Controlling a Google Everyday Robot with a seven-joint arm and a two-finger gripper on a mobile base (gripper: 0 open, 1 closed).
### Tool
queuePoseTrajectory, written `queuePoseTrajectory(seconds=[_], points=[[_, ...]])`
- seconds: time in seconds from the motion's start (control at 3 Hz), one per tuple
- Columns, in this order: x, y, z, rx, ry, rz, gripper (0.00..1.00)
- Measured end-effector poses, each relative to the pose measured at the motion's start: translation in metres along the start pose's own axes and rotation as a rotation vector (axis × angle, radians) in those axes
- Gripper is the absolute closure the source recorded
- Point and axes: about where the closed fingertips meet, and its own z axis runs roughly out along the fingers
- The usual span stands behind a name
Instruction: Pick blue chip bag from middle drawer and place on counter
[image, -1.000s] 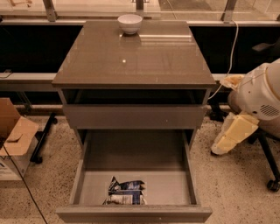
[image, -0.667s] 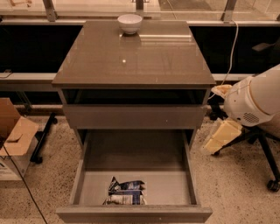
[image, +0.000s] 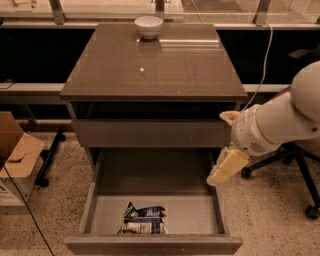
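Chip bag (image: 144, 221) unmoved; gripper (image: 219, 175) nearer drawer (image: 190, 244)

The middle drawer (image: 187, 215) stands pulled out, open from above, its floor bare around the blue chip bag (image: 144, 221) at the front wall. The gripper (image: 226, 169) hangs by the right wall. A white bowl (image: 149, 26) sits at the worktop (image: 150, 70) rear.

gripper (image: 223, 169) by right wall of middle drawer (image: 192, 220), blue chip bag (image: 145, 221) inside
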Motion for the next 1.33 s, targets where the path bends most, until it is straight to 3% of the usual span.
queuePoseTrajectory(seconds=[0.33,0.67,1.33], points=[[0.009,0.023,0.077,-0.071,-0.041,0.02,0.0],[0.015,0.039,0.121,-0.121,-0.085,0.048,0.0],[0.018,0.039,0.132,-0.126,-0.063,0.059,0.0]])
